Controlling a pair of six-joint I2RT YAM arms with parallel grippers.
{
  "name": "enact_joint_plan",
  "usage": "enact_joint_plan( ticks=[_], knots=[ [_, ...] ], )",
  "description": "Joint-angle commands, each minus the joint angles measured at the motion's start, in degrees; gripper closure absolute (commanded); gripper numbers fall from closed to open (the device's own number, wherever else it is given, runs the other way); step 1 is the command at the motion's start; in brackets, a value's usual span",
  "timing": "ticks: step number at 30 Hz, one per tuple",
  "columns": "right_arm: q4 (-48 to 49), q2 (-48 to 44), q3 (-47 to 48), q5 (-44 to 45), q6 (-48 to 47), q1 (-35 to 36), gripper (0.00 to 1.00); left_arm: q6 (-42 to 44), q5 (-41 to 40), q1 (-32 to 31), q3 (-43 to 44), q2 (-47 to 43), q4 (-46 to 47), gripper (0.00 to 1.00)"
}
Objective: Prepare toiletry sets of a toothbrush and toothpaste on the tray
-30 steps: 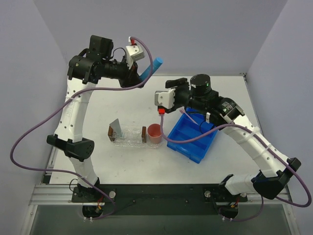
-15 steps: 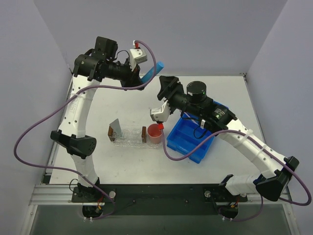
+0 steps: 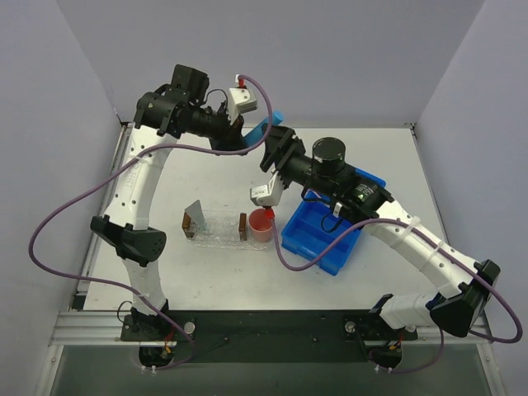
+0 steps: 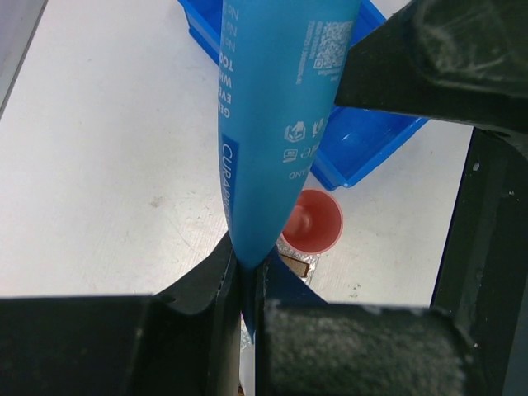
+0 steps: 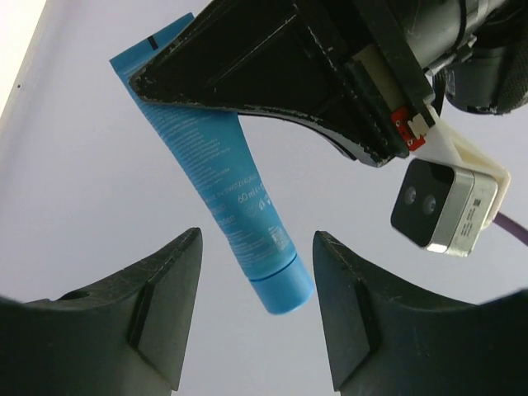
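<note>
Blue toothpaste (image 5: 235,194) is clamped in the left gripper (image 4: 247,276) (aloft), before the right gripper (image 5: 256,326), parted and empty; placement on the tray (image 3: 214,221) below is judged outstanding.

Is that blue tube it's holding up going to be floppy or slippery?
Probably soft: the blue toothpaste tube tapers flat where the left pincer pinches it. Its smooth skin looks slippery, and the round cap might let it roll.

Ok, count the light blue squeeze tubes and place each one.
1. The light blue plastic squeeze tube hangs in the air, pinched at its flat end by the left gripper. More may hide in the blue plastic bin under the right arm.
</note>
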Motion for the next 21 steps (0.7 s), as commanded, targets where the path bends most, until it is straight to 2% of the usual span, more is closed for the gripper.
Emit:
enact_joint_plan(
  ticks=[1,7,14,18,21],
  knots=[
    [2.7,1.7,1.5,-0.7,-2.4,0.2,0.50,2.0,1.1,-0.5,-0.8,-1.3,-11.9,1.00],
    [2.8,4.7,3.4,0.0,-3.1,-0.2,0.53,2.7,1.3,-0.6,-2.8,-2.9,-11.9,1.00],
    [4.2,8.1,5.3,1.4,-4.1,-0.6,0.63,3.5,2.2,-0.7,-5.3,-4.5,-11.9,1.00],
    [5.2,9.4,6.3,2.9,-4.4,-0.7,0.78,4.1,3.2,-0.6,-6.8,-5.4,-12.0,1.00],
    [5.4,10.2,7.0,4.0,-3.6,-0.7,0.86,4.5,4.7,-0.4,-7.0,-5.9,-11.9,1.00]
  ],
)
